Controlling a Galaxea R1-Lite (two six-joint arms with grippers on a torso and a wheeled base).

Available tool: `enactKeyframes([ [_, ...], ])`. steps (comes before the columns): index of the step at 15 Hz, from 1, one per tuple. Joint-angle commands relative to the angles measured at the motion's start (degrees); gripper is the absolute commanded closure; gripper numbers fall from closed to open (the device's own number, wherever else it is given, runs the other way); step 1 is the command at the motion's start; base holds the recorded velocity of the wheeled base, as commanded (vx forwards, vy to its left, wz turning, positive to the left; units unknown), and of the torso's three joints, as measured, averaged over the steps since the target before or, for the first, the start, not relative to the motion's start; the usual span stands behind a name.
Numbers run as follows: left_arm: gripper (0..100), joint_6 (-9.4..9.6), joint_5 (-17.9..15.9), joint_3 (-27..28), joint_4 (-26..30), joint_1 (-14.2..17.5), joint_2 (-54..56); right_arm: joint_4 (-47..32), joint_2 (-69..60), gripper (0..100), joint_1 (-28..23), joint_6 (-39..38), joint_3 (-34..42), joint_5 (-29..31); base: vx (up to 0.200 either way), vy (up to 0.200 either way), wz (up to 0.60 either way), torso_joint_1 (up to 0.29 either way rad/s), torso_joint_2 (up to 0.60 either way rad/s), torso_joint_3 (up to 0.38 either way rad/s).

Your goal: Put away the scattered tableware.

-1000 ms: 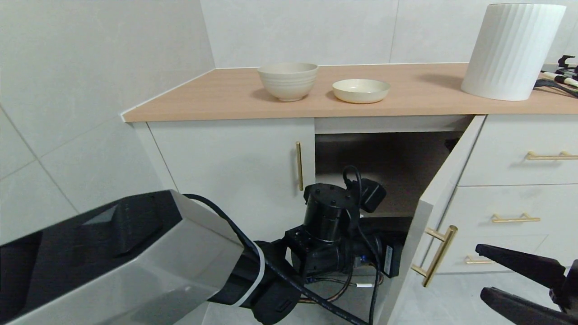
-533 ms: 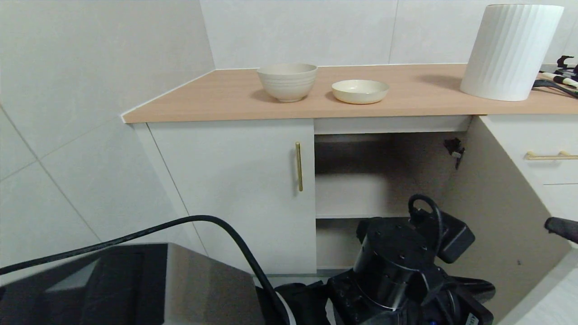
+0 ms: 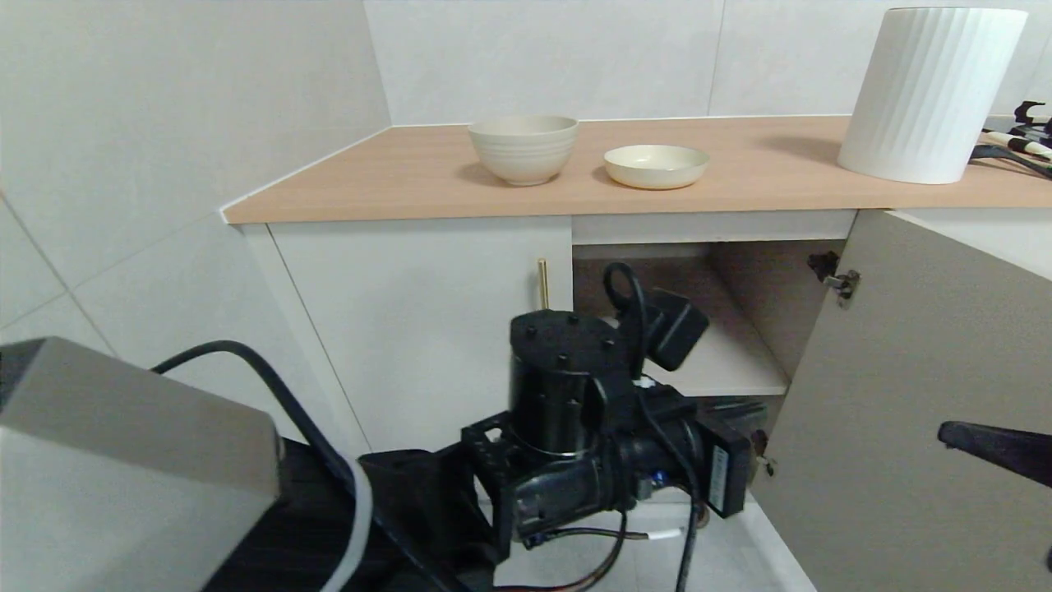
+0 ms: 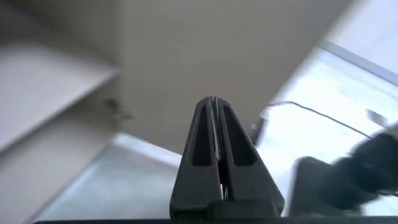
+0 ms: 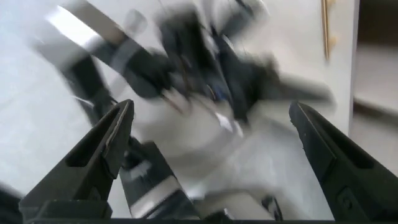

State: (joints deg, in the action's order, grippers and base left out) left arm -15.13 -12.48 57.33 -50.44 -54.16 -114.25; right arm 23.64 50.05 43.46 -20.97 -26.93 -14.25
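The bowl (image 3: 523, 148) and dish (image 3: 657, 165) sit close together on the counter (image 3: 394, 185), above a door (image 3: 904, 395) standing wide, likely so the shelf (image 3: 727, 366) can take them. The left gripper (image 4: 212, 106), jaws pressed together and empty, hangs low before the opening. The right gripper (image 5: 217, 134), jaws spread and empty, is beside the door. The left arm (image 3: 567, 395) partly blocks the shelf, and a ribbed container (image 3: 933, 90) stands well apart.

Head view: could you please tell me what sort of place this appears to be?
Probably a kitchen: a wood-topped counter against tiled walls, a bowl and a shallow dish on it, and below it a cabinet door standing open beside a shelf.
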Motion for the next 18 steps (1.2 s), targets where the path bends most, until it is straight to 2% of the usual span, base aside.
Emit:
enactKeyframes([
  [1,100,0.89,0.18,-6.97,0.35,8.99,9.75,0.01,11.64,0,-2.06,0.05,-2.78,0.63,0.0,0.0,0.0,0.0,0.0,0.0],
  [3,100,0.89,0.27,-11.89,2.28,14.88,15.72,-0.08,17.01,0,-3.73,0.31,-6.29,0.54,0.0,0.0,0.0,0.0,0.0,0.0],
  [4,100,0.89,0.35,-15.14,7.03,18.57,21.53,-0.17,21.14,0,-5.84,3.04,-9.11,0.63,0.0,0.0,0.0,0.0,0.0,0.0],
  [6,100,0.89,0.97,-16.9,15.38,22.43,28.47,-0.35,26.32,0,-6.81,6.99,-13.41,2.39,0.0,0.0,0.0,0.0,0.0,0.0],
  [7,100,0.89,3.87,-17.25,23.9,24.81,35.24,-0.52,30.89,0,-6.81,7.34,-17.9,7.04,0.0,0.0,0.0,0.0,0.0,0.0],
  [8,100,0.89,5.89,-17.34,29.44,26.13,38.66,-0.43,32.83,0,-7.86,7.34,-19.48,8.01,0.0,0.0,0.0,0.0,0.0,0.0],
  [9,100,0.8,6.51,-17.61,32.69,27.09,40.69,-0.35,33.88,0,-9.89,7.34,-20.36,8.01,0.0,0.0,0.0,0.0,0.0,0.0],
  [10,100,0.8,6.16,-18.75,34.54,29.11,43.76,-0.35,34.32,0,-10.68,7.34,-21.06,8.1,0.0,0.0,0.0,0.0,0.0,0.0],
  [11,100,0.89,5.72,-18.75,34.62,30.08,44.38,-0.35,34.32,0,-10.76,7.26,-21.41,8.27,0.0,0.0,0.0,0.0,0.0,0.0],
  [12,100,1.86,5.63,-18.13,34.45,31.05,45.08,-0.61,33.27,0,-10.76,7.34,-21.32,9.24,0.0,0.0,0.0,0.0,0.0,0.0],
  [14,100,2.12,5.54,-17.69,34.62,32.81,46.05,-0.96,32.12,0,-10.76,7.34,-21.15,10.65,0.0,0.0,0.0,0.0,0.0,0.0],
  [16,100,2.12,5.54,-17.61,34.8,33.16,46.84,-2.28,30.1,0,-11.56,7.34,-21.06,11.53,0.0,0.0,0.0,0.0,0.0,0.0],
  [17,0,2.12,5.54,-17.61,34.71,33.16,46.84,-2.28,30.01,0,-11.56,7.34,-21.06,11.53,0.0,0.0,0.0,0.0,0.0,0.0],
  [18,0,1.94,5.54,-17.43,34.45,33.16,46.57,-2.28,30.01,0,-11.56,7.34,-21.06,11.61,0.0,0.0,0.0,0.0,0.0,0.0],
])
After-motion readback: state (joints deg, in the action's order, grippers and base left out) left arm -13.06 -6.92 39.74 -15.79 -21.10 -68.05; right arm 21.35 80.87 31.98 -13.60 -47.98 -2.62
